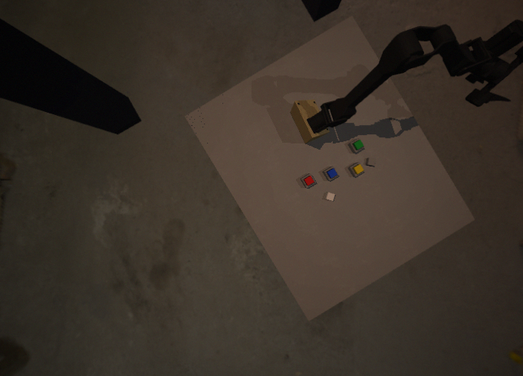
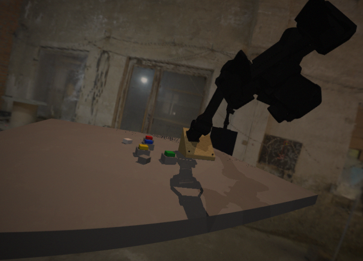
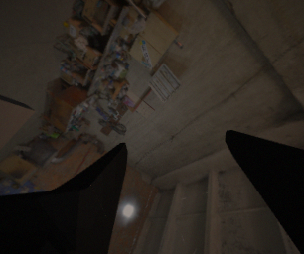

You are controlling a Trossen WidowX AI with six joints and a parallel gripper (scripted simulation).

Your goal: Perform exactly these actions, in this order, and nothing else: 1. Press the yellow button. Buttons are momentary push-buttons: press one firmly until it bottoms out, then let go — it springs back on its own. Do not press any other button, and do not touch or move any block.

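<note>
The yellow button [image 1: 358,169] [image 2: 143,147] sits in a grey housing on the table [image 1: 379,245] [image 2: 73,193], its cap raised. In the top view it lies between the blue button [image 1: 331,173] [image 2: 148,141] and a small grey block [image 1: 370,162] [image 2: 144,159], with the green button [image 1: 358,144] [image 2: 169,153] above it. My gripper [image 3: 175,141] is open, its two dark fingers wide apart with nothing between them. It is raised far from the buttons, at the right of the top view. The wrist view shows no button.
The red button [image 1: 309,180] [image 2: 148,137] is left of the blue one in the top view. A white block [image 1: 330,196] [image 2: 127,140] lies below them there. The arm's base stands on a wooden wedge [image 1: 300,120] [image 2: 199,150]. The grey block is close beside the yellow button.
</note>
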